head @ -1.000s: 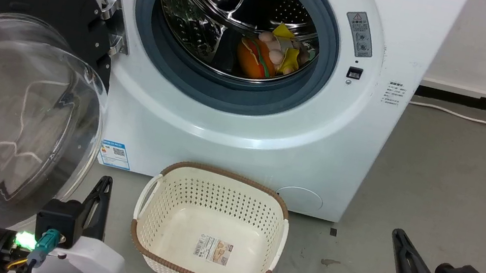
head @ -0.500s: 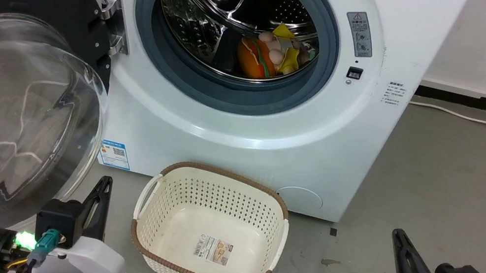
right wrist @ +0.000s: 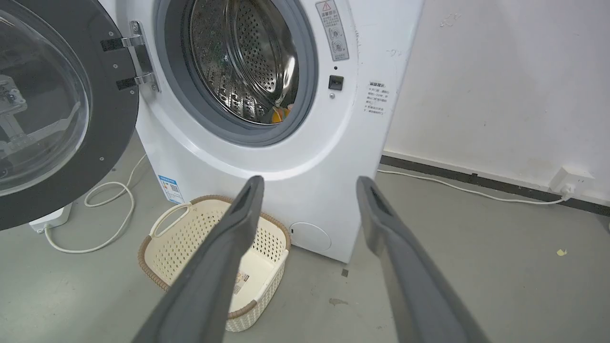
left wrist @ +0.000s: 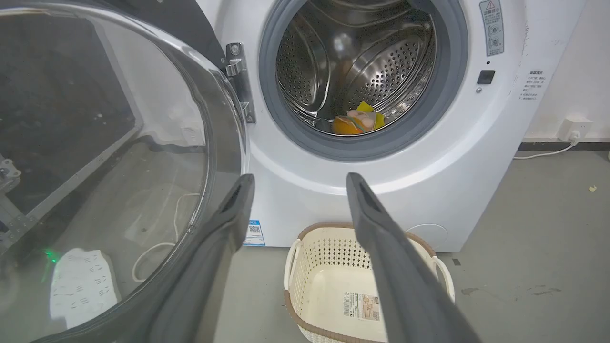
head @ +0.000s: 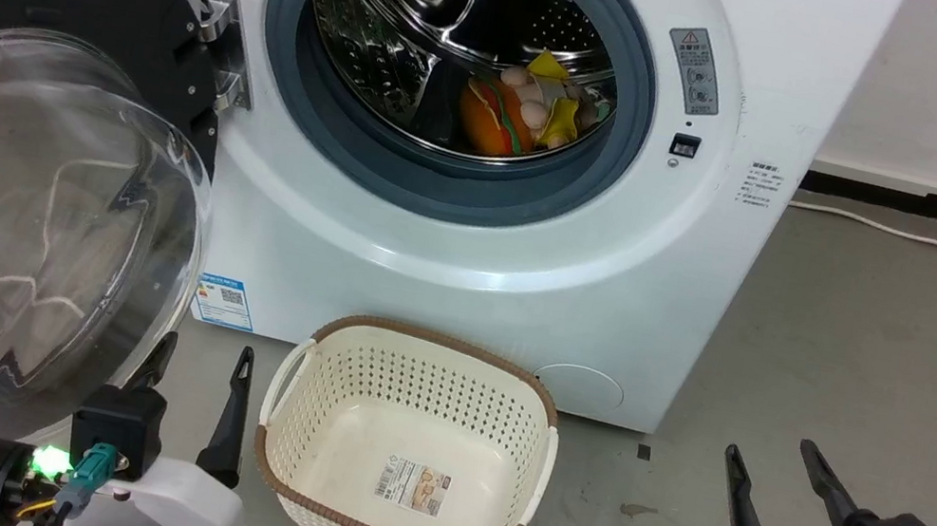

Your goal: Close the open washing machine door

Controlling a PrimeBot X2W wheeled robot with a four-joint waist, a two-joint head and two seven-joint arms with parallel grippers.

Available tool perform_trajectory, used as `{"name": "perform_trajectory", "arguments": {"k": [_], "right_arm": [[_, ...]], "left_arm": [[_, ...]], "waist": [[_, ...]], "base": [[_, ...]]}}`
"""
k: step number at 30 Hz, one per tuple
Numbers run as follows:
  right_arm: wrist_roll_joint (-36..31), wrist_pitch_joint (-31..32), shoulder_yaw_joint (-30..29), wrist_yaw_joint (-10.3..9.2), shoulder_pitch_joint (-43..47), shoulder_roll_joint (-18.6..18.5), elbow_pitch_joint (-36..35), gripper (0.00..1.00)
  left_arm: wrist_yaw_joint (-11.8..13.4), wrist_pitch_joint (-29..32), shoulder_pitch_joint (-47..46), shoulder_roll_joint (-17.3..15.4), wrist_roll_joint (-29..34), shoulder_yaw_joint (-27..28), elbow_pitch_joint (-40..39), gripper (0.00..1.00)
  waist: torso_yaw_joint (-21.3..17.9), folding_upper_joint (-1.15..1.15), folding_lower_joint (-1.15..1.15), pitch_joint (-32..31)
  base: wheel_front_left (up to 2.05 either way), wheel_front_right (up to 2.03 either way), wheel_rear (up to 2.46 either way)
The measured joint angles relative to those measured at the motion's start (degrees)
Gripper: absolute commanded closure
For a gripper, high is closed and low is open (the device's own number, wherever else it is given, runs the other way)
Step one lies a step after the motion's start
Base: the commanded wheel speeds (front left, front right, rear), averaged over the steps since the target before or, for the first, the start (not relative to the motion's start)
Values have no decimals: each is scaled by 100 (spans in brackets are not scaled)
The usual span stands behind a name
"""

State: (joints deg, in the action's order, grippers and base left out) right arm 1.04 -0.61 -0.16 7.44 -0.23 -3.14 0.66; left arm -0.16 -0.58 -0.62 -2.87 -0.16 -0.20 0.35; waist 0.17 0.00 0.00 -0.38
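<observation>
The door (head: 31, 176) stood swung wide on its hinge (head: 219, 36) at the left of the machine (head: 470, 254), its glass bowl bulging toward me and the port quite uncovered, so nothing of the closing was yet done. My left fingers (head: 234, 415) were spread wide and held nothing, low down and just beside the bowl's lower edge, one of them part hidden behind the glass. My right fingers (head: 745, 524) were spread wide and empty too, well apart from the door, over the floor (head: 876, 354) at the right. The worst risk, as I judged it, was that I sat on the door's inner side. A push from there would only open it further and strain the hinge, and if I hooked the rim and drew it round, my fingers could be pinched between door and machine. The bowl was smooth and curved, so a finger pressed on it could skid off. The basket (head: 436, 335) stood close before the machine below the port. I could not tell whether the door's lower rim would pass over it, and my arm following the swing could well knock it. The toys (head: 504, 115) lay back in the drum, clear of the grey seal, so I feared no jam there. Too soft a push might leave the latch uncaught.
</observation>
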Motion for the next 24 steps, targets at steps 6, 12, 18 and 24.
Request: {"name": "perform_trajectory", "arguments": {"k": [6,12,18,24], "right_arm": [[19,-58,-12,0,0,0,40,0],[107,-160,12,0,1,0,53,0],[160,-221,51,0,1,0,78,0],[218,-304,145,0,-1,0,151,0]], "left_arm": [[5,-57,0,-1,0,-23,1,0],[18,-159,1,-4,0,-51,7,0],[22,-226,1,-13,0,-68,15,0],[69,-304,1,-25,-2,-57,14,0]], "waist": [[63,0,0,-26],[214,0,0,-55],[414,0,0,-79],[674,0,0,-84]], "base": [[0,0,0],[0,0,0],[0,0,0],[0,0,0]]}}
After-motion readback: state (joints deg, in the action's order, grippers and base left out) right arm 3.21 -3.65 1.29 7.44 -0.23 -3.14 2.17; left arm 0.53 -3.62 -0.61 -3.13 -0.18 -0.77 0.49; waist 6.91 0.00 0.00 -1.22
